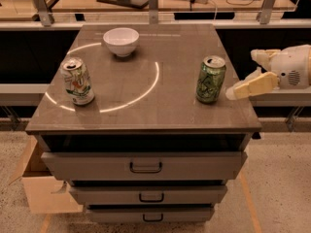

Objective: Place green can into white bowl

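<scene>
At the right edge of the frame, your gripper [242, 75] hangs just off the side of the cabinet top [170, 108], a little above its level. Its jaws stand apart, the lower finger [250, 86] reaching left toward the can, and they hold nothing.

Your green can [211, 79] stands upright on the right part of the top, near the right edge and toward the front. It is just beside the lower fingertip, with a small gap between them; nothing touches it.

Your white bowl [121, 41] sits upright at the upper left of the top, near the back edge, well apart from the can. I can see into it from this angle.

A second can [77, 81], mostly white, stands on the left side near the front. A thin ring of light [154, 81] curves across the top between the two cans.

Below, you see three drawers [146, 166], and a cardboard box [46, 193] on the floor at lower left.
</scene>
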{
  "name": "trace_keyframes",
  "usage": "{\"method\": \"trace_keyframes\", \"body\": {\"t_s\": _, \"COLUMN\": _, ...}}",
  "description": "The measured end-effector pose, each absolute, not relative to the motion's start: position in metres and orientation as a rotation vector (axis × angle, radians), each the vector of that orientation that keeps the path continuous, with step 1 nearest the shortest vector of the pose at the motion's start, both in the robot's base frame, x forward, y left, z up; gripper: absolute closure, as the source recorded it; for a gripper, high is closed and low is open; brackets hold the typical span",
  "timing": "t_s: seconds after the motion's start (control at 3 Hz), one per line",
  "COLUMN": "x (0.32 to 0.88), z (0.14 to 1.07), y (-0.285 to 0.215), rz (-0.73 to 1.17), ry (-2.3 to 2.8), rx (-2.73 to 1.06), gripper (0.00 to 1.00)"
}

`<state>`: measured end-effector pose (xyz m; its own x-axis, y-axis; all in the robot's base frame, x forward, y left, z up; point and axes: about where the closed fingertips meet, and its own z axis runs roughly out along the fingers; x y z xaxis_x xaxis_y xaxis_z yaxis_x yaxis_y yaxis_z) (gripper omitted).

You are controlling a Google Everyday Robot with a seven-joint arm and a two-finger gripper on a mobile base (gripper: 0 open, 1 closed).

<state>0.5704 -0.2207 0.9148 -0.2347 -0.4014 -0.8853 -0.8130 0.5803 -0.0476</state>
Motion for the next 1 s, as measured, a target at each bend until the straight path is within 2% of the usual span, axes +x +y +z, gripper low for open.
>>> {"method": "trace_keyframes", "body": {"t_s": 0.33, "x": 0.589, "z": 0.914, "y": -0.203, "rz": 0.560, "ry": 1.777, "rx": -0.965, "gripper": 0.00}}
{"method": "trace_keyframes", "body": {"t_s": 0.67, "x": 0.597, "z": 0.911, "y": -0.186, "rz": 0.627, "ry": 1.743, "rx": -0.985, "gripper": 0.15}}
{"method": "trace_keyframes", "body": {"t_s": 1.0, "x": 0.592, "z": 0.905, "y": -0.164, "rz": 0.712, "ry": 1.708, "rx": -1.030, "gripper": 0.38}}
